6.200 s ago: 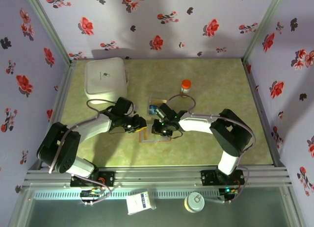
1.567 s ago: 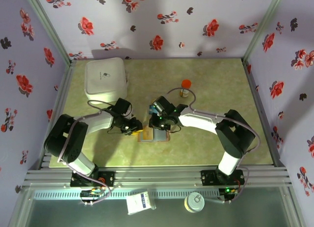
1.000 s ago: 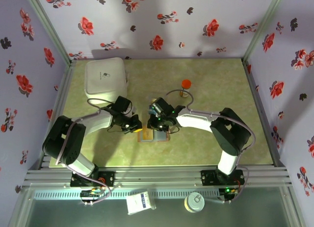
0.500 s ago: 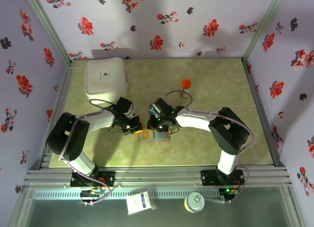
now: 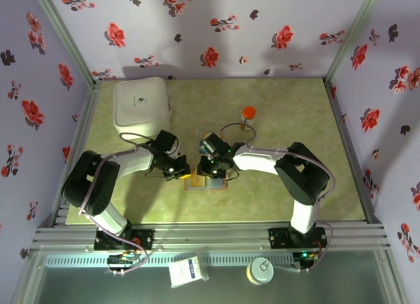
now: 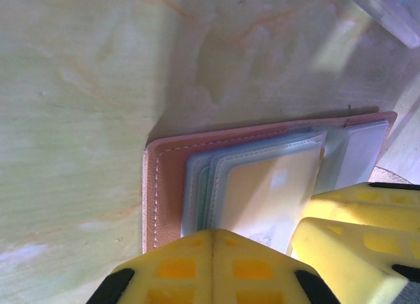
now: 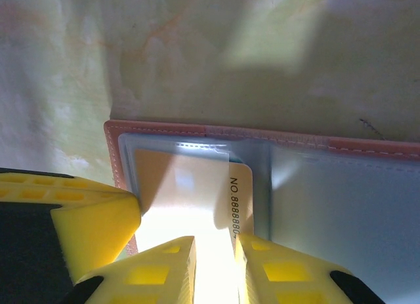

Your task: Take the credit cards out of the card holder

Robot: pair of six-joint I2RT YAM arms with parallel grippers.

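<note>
In the left half of the open holder (image 7: 341, 205) lies a yellow card (image 7: 190, 186). Its far end is tucked under a clear sleeve (image 7: 197, 156), and its right edge is bare and printed with a row of digits. The holder lies flat on the counter (image 7: 262, 54), a stitched brown rim around blue-grey panels. From above it sits just in front of my two arms, nearer the counter's front than its back.

My right pincer (image 7: 214, 246) hangs over the near part of the card with its fingers a little apart. The card's bright face shows in the narrow gap, and I cannot tell whether the tips touch it. My left pincer (image 6: 211, 237) has its fingers together, seam to seam, at the holder's left end, over the brown rim and the stacked sleeve edges. Whether it presses down I cannot tell.

The two pincers stand just beside each other. Through my left wrist I see a right finger at the lower right, and through my right wrist a left finger at the lower left.

A white box (image 5: 141, 107) sits at the counter's far left, well apart from the holder. A small bottle (image 5: 248, 117) with an orange cap stands beyond my right arm.
</note>
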